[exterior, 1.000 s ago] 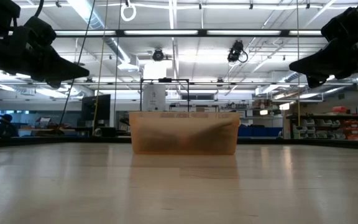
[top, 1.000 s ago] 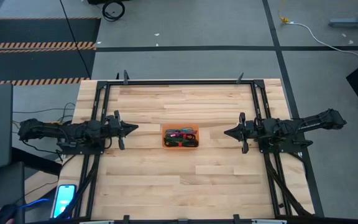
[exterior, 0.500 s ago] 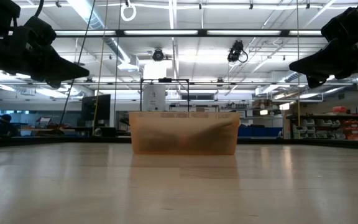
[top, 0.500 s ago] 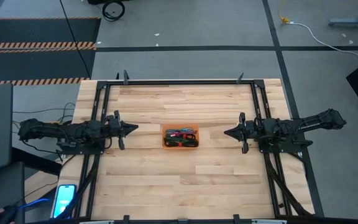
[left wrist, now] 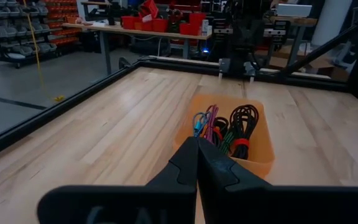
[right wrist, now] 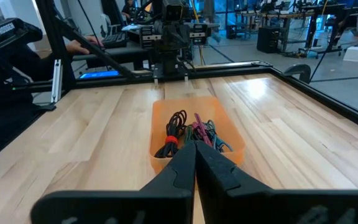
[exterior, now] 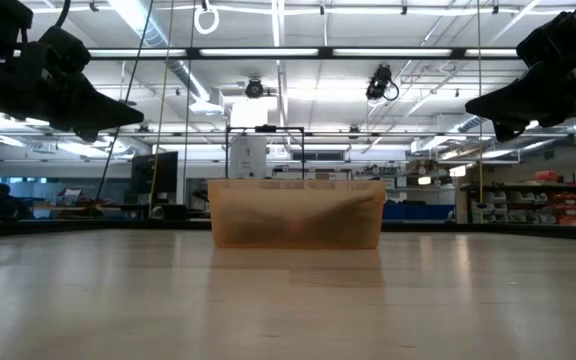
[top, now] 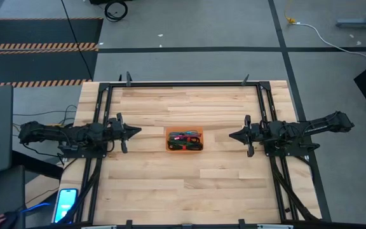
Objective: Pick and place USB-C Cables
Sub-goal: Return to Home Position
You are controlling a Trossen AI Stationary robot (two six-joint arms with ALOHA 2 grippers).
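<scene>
Fingers pressed together on left gripper and right gripper, flanking bin on surface, cables inside, perhaps five.

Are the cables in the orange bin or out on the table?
In. The cables lie bundled inside the orange bin.

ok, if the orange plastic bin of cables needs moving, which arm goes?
Right, marginally. The left gripper and right gripper, both shut, flank the orange plastic bin evenly, but the right wrist view has it squarely ahead; the left shows it offset.
</scene>
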